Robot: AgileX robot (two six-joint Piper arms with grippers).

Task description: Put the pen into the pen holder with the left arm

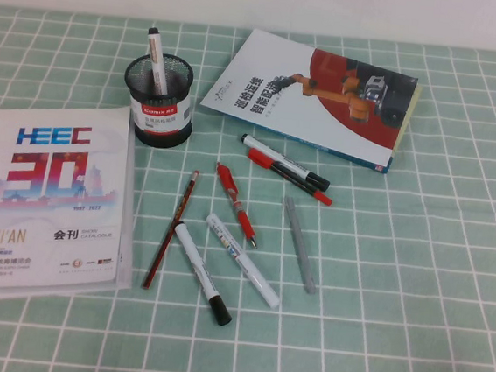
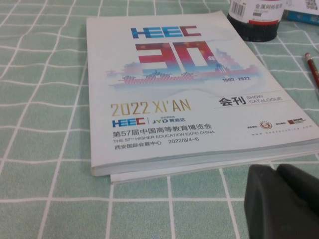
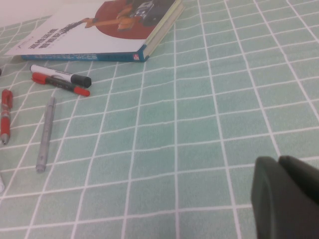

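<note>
While parked low by the catalogue (image 2: 194, 89), left tool (image 2: 281, 201) looks shut, empty; pen (image 1: 171, 229) off beyond it, lengthwise toward holder (image 1: 159, 100). Right tool (image 3: 286, 199) farther off, also shut, empty.

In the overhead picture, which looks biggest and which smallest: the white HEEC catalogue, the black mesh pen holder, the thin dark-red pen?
1. White HEEC catalogue, by far the largest.
2. Pen holder.
3. Pen: longer than the holder is tall, but so thin it covers least.

Left gripper and right gripper show only in their wrist views.
</note>
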